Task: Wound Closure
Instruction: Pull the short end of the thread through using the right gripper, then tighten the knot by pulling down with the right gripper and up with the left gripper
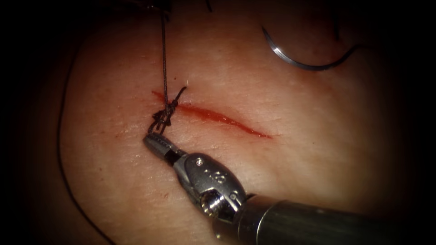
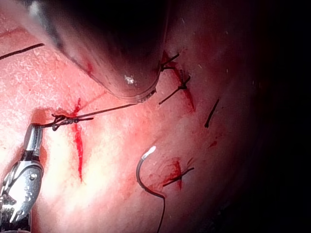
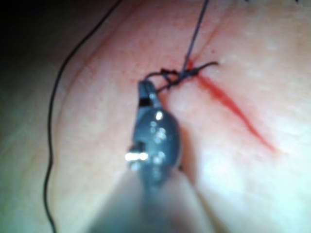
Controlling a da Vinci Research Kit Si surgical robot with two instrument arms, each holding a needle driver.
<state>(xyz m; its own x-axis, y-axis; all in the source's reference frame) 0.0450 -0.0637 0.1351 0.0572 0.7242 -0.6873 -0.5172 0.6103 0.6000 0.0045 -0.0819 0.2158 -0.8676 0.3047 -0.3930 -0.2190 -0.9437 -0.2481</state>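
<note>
Tissue (image 1: pixel 290 149) open around knot (image 1: pixel 299 63) — right end effector (image 1: pixel 152 138) grips thread (image 1: pixel 164 68).

A bright light is falling on the middle of the endoscope view and fading toward its edges, where everything is sinking into darkness. In the left wrist view, deep shadow is covering one side, and glare is washing over the lit surface.

We see on the tissue (image 2: pixel 112 160) a first stitched cut (image 2: pixel 188 99), red and short, a dark knotted stitch crossing it, a second stitched cut (image 2: pixel 177 171) tied likewise, a loose thread piece (image 2: pixel 212 113) lying apart between them, dark surround (image 1: pixel 27 136) beyond the tissue
</note>
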